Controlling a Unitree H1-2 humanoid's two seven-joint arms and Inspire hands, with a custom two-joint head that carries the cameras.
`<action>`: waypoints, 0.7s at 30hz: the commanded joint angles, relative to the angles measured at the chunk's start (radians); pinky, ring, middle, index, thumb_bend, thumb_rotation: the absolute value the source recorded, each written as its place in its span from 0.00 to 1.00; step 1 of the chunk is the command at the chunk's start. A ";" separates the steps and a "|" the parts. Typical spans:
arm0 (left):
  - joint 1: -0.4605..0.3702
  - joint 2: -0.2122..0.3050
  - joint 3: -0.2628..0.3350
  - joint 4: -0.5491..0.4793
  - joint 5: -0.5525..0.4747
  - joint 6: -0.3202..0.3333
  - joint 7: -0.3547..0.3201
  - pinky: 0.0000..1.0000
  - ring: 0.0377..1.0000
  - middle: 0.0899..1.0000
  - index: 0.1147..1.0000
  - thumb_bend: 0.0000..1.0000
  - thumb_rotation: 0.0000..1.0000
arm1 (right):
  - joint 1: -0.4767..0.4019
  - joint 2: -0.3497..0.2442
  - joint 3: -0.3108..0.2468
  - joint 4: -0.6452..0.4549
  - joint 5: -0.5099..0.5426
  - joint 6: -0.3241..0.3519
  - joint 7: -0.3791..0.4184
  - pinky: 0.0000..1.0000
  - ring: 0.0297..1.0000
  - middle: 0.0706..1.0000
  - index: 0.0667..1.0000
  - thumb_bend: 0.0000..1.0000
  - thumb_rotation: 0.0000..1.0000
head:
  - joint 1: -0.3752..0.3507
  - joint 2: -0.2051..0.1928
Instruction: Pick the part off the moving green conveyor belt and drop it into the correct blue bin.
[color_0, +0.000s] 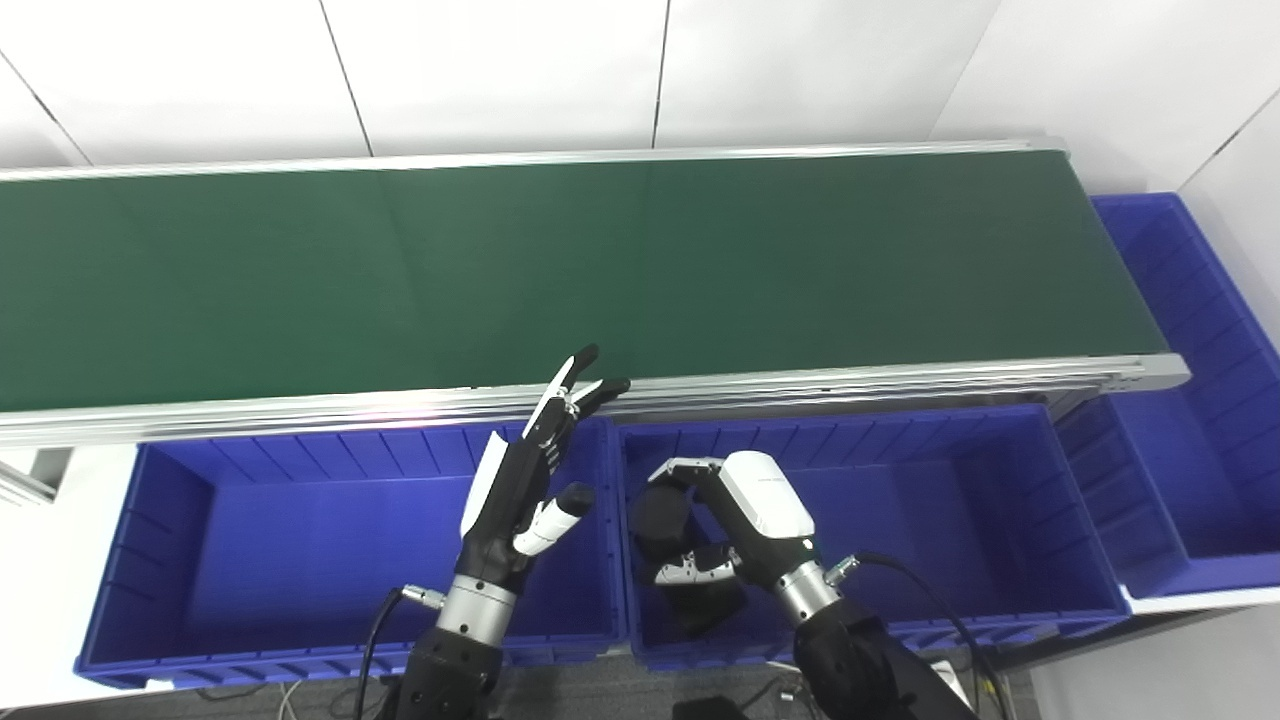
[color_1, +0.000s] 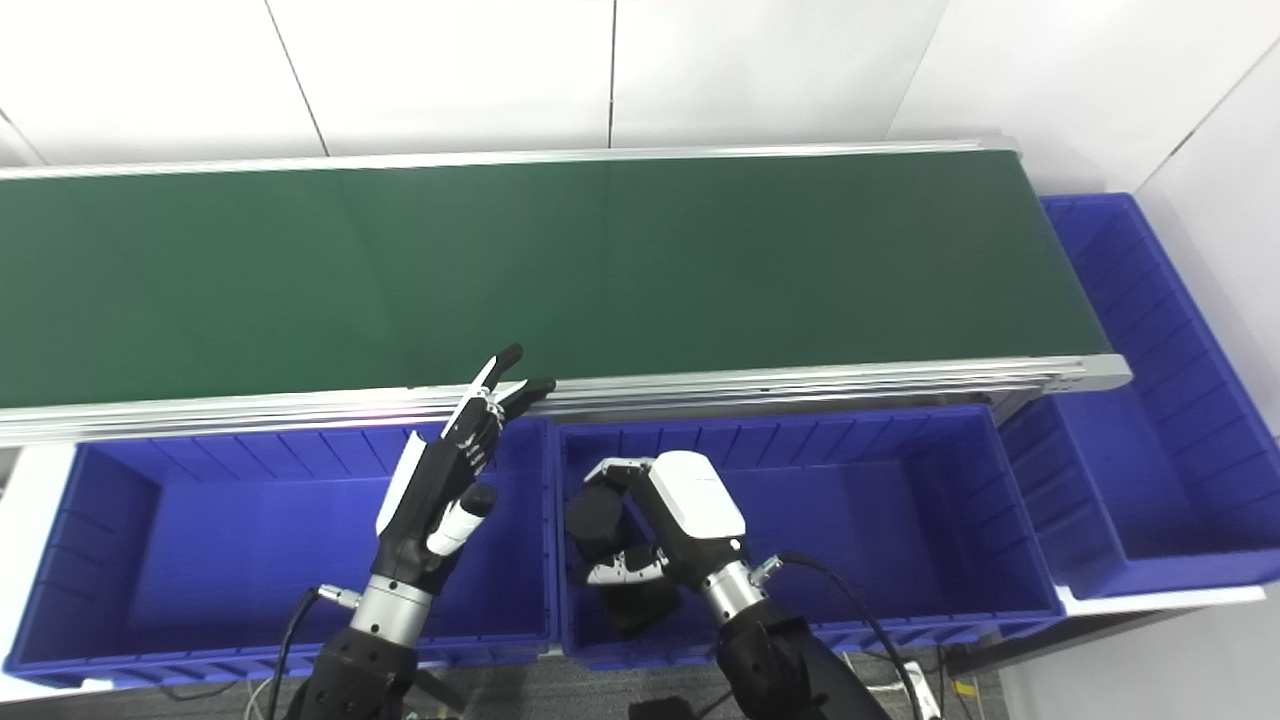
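Your right hand grips a dark part over the middle blue bin; your left hand is spread and holds nothing.

Look at your right hand (color_0: 715, 530), white-backed with black fingers: it is curled around a black rounded part (color_0: 662, 522), held above the near-left corner of the middle blue plastic bin (color_0: 930, 520). What kind of part it is you cannot tell. Your left hand (color_0: 525, 480) has its fingers stretched out and apart, pointing toward one o'clock, their tips reaching the aluminium rail (color_0: 850, 385) of the long green conveyor belt (color_0: 600, 260). It hangs over the right end of the left blue plastic bin (color_0: 250, 530). A third blue bin (color_0: 1190, 400) stands at three o'clock, past the belt's right end.
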 joint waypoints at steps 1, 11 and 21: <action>-0.003 -0.007 -0.002 -0.022 -0.006 -0.034 -0.013 0.91 0.86 0.82 0.95 0.83 0.90 | -0.012 0.000 0.002 -0.037 0.009 -0.031 -0.004 0.60 0.70 0.75 0.72 0.89 0.31 | 0.001 0.001; -0.004 -0.007 0.001 -0.012 -0.006 -0.034 -0.013 0.91 0.86 0.82 0.95 0.83 0.90 | -0.009 -0.002 0.000 -0.050 0.021 -0.028 0.011 0.59 0.70 0.77 0.73 0.93 0.33 | 0.000 -0.009; -0.010 -0.002 0.010 0.024 -0.023 -0.034 -0.031 0.91 0.85 0.82 0.95 0.84 0.89 | 0.007 0.002 0.007 -0.153 0.023 -0.046 0.015 0.55 0.66 0.74 0.73 0.90 0.41 | 0.022 -0.058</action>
